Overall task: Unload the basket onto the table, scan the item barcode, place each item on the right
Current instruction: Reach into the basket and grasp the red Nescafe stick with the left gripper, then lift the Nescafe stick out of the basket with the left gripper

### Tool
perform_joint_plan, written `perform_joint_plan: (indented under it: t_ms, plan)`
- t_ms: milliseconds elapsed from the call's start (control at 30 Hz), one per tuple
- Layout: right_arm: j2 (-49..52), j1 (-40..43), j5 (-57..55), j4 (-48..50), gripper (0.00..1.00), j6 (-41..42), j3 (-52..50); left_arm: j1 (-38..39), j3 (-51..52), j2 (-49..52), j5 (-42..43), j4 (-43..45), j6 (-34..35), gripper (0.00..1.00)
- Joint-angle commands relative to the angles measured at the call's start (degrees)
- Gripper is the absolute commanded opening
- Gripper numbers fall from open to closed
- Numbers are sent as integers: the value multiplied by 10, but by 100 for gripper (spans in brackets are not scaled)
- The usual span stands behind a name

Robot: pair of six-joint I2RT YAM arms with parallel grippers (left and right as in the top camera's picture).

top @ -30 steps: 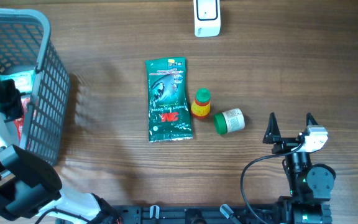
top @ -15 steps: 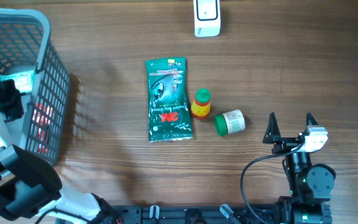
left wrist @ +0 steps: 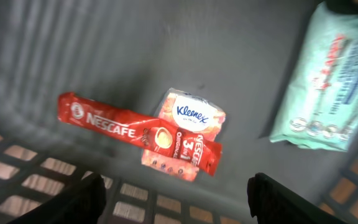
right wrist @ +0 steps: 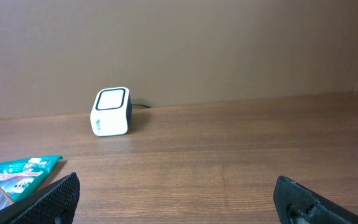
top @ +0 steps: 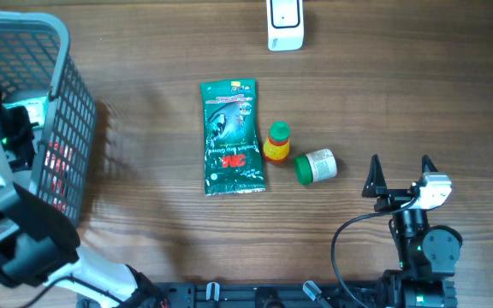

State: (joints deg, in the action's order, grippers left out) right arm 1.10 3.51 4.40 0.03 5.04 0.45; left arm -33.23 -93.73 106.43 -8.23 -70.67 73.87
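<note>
Arm on the left reaches over the basket (top: pixel 67 111) at the table's left edge, its wrist pointing straight down into it. The left gripper (left wrist: pixel 186 200) hangs above the basket floor with its dark fingers (left wrist: pixel 84 199) spread wide and nothing between them, so it grips nothing. The right arm sits folded at the near right of the table (top: pixel 400 85), and the right gripper (top: pixel 400 171) is likewise spread wide and empty, aimed across the wood towards the scanner (right wrist: pixel 110 112).

Below the left gripper, a little up and left of the midpoint between the fingers, a red coffee sachet (left wrist: pixel 135 134) lies flat on the grey basket floor, apart from both fingers. It is a long, narrow strip lying at a slant, with white lettering and a cup printed near its lower right end. That end lies across a small pack of tissues (left wrist: pixel 194 115). A pale teal pack of wipes (left wrist: pixel 331 81) lies to the right, apart from them.

On the open table lie a green packet (top: pixel 231 137), a small bottle (top: pixel 276 143) just beside it, and a green-capped jar (top: pixel 317 167) on its side.
</note>
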Motion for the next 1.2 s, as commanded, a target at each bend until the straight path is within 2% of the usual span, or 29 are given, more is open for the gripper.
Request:
perform_joint_plan:
  t_ms: [0,133,300,1167]
  plan:
    - [-3,1,-8,1,100,-4,-2,5,-8,41,12,4,16,78]
    - [-3,1,-8,1,100,-4,-2,5,-8,66,14,4,16,88]
    - [-3,1,-8,1,100,-4,-2,5,-8,80,14,12,16,93]
    - [-3,1,-8,1,100,-4,-2,5,-8,83,18,38,16,93]
